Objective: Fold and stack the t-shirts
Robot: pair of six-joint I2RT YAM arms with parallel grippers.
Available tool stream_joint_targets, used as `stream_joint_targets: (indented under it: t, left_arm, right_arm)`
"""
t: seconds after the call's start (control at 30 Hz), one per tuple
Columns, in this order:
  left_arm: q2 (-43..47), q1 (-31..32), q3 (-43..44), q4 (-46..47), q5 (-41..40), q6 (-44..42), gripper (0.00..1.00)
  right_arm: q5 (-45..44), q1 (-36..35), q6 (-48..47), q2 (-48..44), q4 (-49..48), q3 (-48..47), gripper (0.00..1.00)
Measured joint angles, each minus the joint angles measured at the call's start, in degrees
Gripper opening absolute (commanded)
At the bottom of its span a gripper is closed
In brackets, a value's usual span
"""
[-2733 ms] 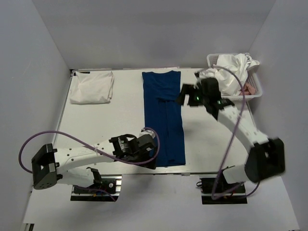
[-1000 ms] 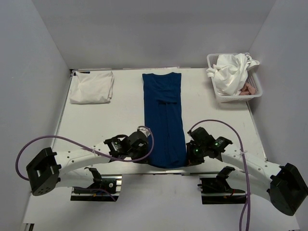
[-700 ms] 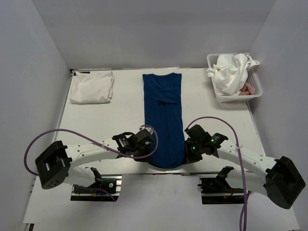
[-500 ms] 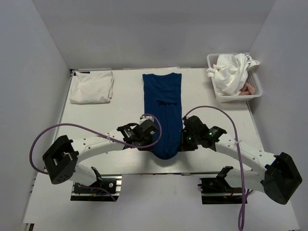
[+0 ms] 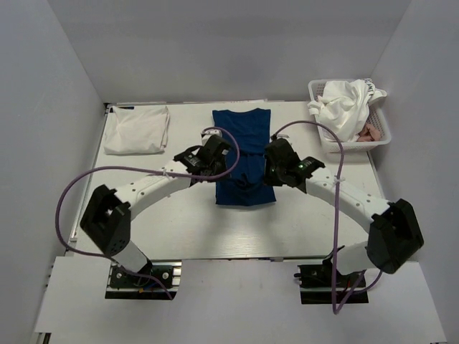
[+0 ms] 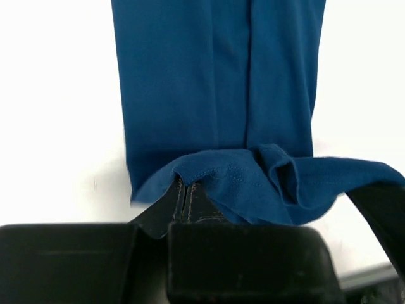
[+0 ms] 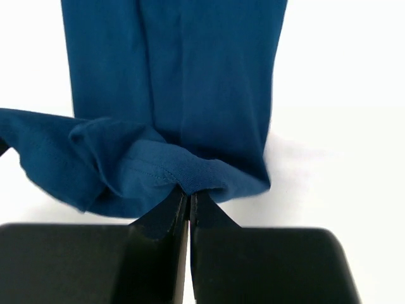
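The navy blue t-shirt (image 5: 242, 123), folded into a long strip, lies mid-table with its collar at the far end. Its near hem is lifted and doubled back over the strip. My left gripper (image 5: 229, 165) is shut on the hem's left corner and my right gripper (image 5: 267, 167) on its right corner. In the left wrist view the hem (image 6: 221, 180) drapes over my shut gripper (image 6: 183, 190). The right wrist view shows the hem (image 7: 158, 168) pinched in my shut gripper (image 7: 188, 193). A folded white t-shirt (image 5: 136, 129) lies at the far left.
A white mesh basket (image 5: 356, 145) at the far right holds crumpled white t-shirts (image 5: 344, 104) and a pink one (image 5: 371, 132). Grey walls close in the table on three sides. Purple cables arc over both arms.
Both grippers have carried the navy shirt's near hem from the table's front edge up toward the collar. The strip is now doubled over and much shorter.
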State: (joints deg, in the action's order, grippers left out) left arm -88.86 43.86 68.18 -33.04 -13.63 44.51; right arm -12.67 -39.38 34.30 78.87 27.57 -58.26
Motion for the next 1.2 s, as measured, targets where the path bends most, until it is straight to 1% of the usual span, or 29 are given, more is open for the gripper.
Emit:
stream_joint_targets:
  t: [0.17, 0.3, 0.47, 0.67, 0.7, 0.73, 0.77, 0.8, 0.83, 0.97, 1.03, 1.13, 1.2]
  left_arm:
    - [-8.50, -4.50, 6.29, 0.52, 1.03, -3.58, 0.00]
    - [-13.20, -7.61, 9.92, 0.46, 2.08, -5.62, 0.00]
    - [-17.22, -10.60, 13.42, 0.72, 4.61, -7.41, 0.00]
    - [-23.23, -12.55, 17.66, 0.98, 7.78, -8.41, 0.01]
    - [-24.00, -12.76, 17.75, 1.31, 8.33, -8.52, 0.08]
    - [-24.74, -13.05, 17.81, 1.51, 8.79, -8.57, 0.17]
    - [-25.35, -13.29, 17.99, 1.57, 9.14, -8.66, 0.59]
    - [-25.99, -13.53, 18.51, 1.38, 9.40, -9.18, 0.84]
    - [-26.97, -13.75, 19.69, 1.07, 9.68, -9.07, 1.00]
    - [-29.00, -14.91, 24.41, 0.44, 9.70, -9.60, 1.00]
    - [-27.47, -15.28, 23.82, 1.22, 9.55, -10.14, 1.00]
    - [-21.53, -15.76, 17.51, 3.43, 9.40, -10.64, 1.00]
    - [-16.65, -15.78, 11.96, 4.17, 9.55, -10.86, 1.00]
  right_arm:
    - [-0.79, 3.45, -2.27, 7.54, -0.85, -6.03, 0.00]
    - [-0.15, 6.19, -3.96, 13.55, -1.62, -10.78, 0.00]
    - [1.97, 9.16, -5.46, 20.37, -2.21, -16.41, 0.00]
    - [6.82, 11.96, -6.01, 28.68, -2.16, -21.16, 0.00]
    - [7.30, 12.31, -5.95, 29.59, -2.12, -21.42, 0.02]
    - [7.74, 12.63, -5.81, 30.38, -2.08, -21.64, 0.18]
    - [8.20, 12.87, -5.46, 31.10, -2.08, -21.94, 0.36]
    - [8.52, 13.20, -5.14, 31.76, -2.12, -22.29, 0.72]
    - [8.85, 13.53, -4.94, 32.35, -2.05, -22.93, 0.90]
    - [10.54, 14.27, -6.29, 34.05, -1.97, -27.54, 0.90]
    - [11.65, 14.40, -7.06, 33.27, -2.51, -28.52, 0.90]
    - [14.47, 14.32, -7.98, 29.66, -4.02, -25.31, 0.90]
    - [16.02, 14.21, -8.13, 26.27, -5.38, -20.87, 0.90]
